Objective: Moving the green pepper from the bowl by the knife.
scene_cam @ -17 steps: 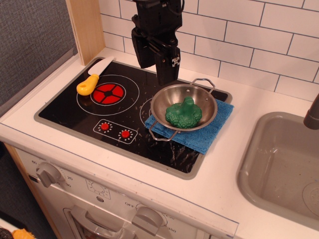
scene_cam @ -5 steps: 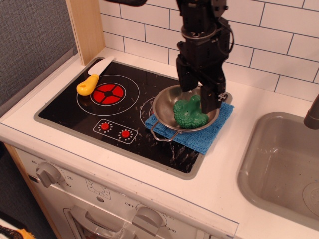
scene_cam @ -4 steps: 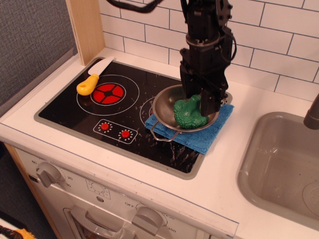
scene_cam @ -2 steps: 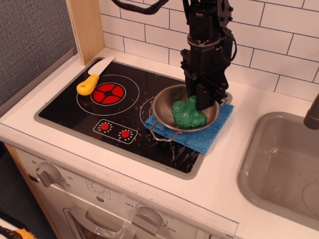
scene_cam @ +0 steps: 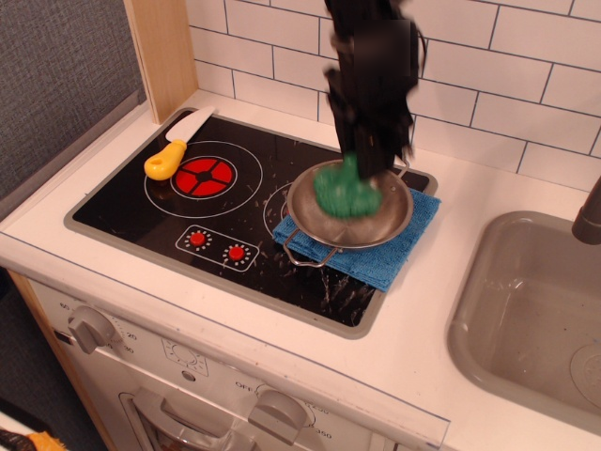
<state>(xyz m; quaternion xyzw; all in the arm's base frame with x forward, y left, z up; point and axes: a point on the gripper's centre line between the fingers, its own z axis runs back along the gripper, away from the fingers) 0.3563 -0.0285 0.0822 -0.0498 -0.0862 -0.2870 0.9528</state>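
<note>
The green pepper (scene_cam: 344, 193) hangs blurred just above the steel bowl (scene_cam: 380, 225), lifted off its bottom. My black gripper (scene_cam: 362, 167) comes down from above and is shut on the pepper's stem end. The bowl stands on a blue cloth (scene_cam: 394, 254) at the right side of the stove top. The knife (scene_cam: 177, 147), with a yellow-orange handle and white blade, lies at the stove's far left corner, well to the left of the gripper.
The black stove top (scene_cam: 150, 211) has a red burner ring (scene_cam: 204, 177) next to the knife and two small red knob marks (scene_cam: 216, 246). A grey sink (scene_cam: 531, 319) is at the right. A wooden post (scene_cam: 161, 52) and the tiled wall stand behind.
The gripper came from the back left, dropped into the bowl and closed on the pepper. Now it has risen and shifted slightly left, lifting the pepper off the bowl's bottom.
</note>
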